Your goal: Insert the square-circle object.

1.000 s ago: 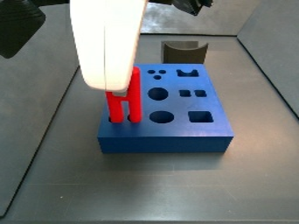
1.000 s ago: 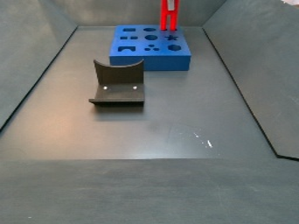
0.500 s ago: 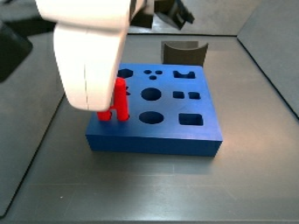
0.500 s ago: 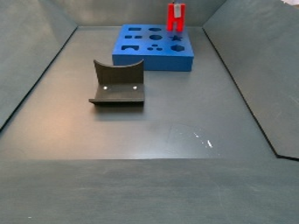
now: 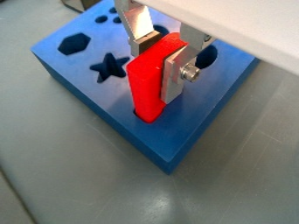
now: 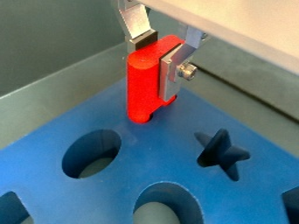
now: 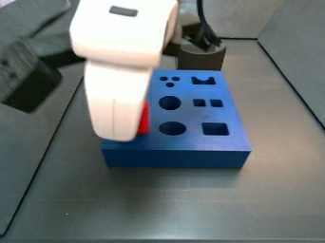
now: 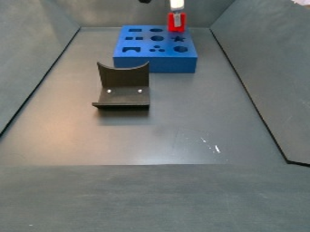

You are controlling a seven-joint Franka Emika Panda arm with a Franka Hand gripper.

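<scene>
The square-circle object [image 5: 149, 83] is a bright red piece that stands upright in my gripper [image 5: 158, 61]. The gripper is shut on it, one silver finger [image 5: 177, 72] on each side. Its lower end sits in the holes at one edge of the blue block [image 5: 82, 70]. In a wrist view the red piece [image 6: 142, 83] meets the block's top [image 6: 117, 188]. In a side view the gripper's white body [image 7: 121, 66] hides all but a sliver of the red piece [image 7: 144, 121] over the block [image 7: 191, 133]. In a side view the piece [image 8: 179, 24] stands at the block's [image 8: 151, 50] far right corner.
The dark fixture [image 8: 121, 86] stands on the grey floor in front of the blue block. It also shows behind the block in a side view [image 7: 200, 52]. The block has star, hexagon, round and square holes. Grey walls enclose the floor.
The gripper has come down with the red piece. Less of the piece shows above the block, and its lower end now sits lower in the block's holes.
</scene>
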